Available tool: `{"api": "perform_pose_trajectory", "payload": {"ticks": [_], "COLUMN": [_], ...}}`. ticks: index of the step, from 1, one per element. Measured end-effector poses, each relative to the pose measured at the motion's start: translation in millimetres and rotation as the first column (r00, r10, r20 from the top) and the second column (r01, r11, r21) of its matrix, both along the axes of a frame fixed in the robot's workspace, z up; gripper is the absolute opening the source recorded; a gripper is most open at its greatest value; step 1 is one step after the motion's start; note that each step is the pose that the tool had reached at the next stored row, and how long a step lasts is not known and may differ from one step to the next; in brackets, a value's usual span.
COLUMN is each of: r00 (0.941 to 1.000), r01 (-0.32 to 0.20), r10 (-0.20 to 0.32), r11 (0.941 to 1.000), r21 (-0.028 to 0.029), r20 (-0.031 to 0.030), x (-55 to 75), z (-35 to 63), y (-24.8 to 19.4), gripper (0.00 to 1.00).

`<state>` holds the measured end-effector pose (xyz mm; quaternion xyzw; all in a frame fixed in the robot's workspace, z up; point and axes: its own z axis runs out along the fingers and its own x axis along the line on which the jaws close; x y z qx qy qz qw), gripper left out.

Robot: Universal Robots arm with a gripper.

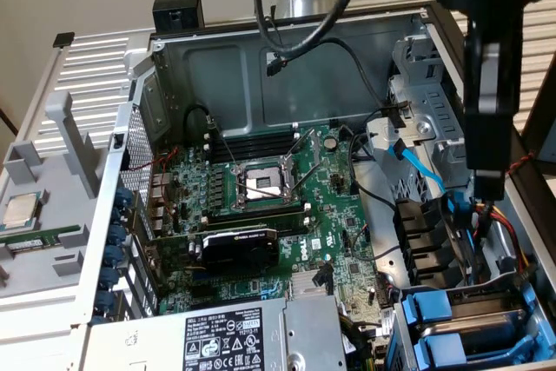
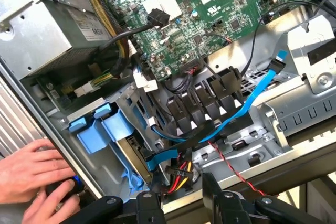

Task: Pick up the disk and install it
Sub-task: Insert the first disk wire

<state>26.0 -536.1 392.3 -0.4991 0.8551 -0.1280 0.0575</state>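
A: Where's the silver-grey metal disk (image 2: 116, 127) in its bright blue carrier?
B: Slotted in the grey metal drive cage (image 2: 127, 106), long axis running inward, blue end outward. The black gripper (image 2: 178, 188) hangs nearby, fingers apart, empty.

The disk (image 2: 131, 153) stands on edge in a slot of the drive cage (image 2: 137, 98) at a corner of the computer case. Its dull metal side shows as a narrow, slanted slab. A bright blue plastic carrier frame (image 2: 114, 125) is clipped around it, with the frame's broad blue end facing out of the cage, just beside a second blue carrier (image 2: 81, 129) that sits nearer the case wall; the label is hidden.
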Motion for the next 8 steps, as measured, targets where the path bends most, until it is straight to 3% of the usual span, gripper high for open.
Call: {"api": "perform_pose_trajectory", "payload": {"ticks": [5,8], "r00": [1.0,1.0], "r01": [0.0,0.001], "r10": [0.0,-0.001], "r11": [1.0,1.0], "r21": [0.0,0.0001], "r20": [0.0,-0.0004], "x": [0.0,0.1], "z": [17.5,20.1], "y": [-0.2,-0.5], "gripper": [0.43,0.43]}}
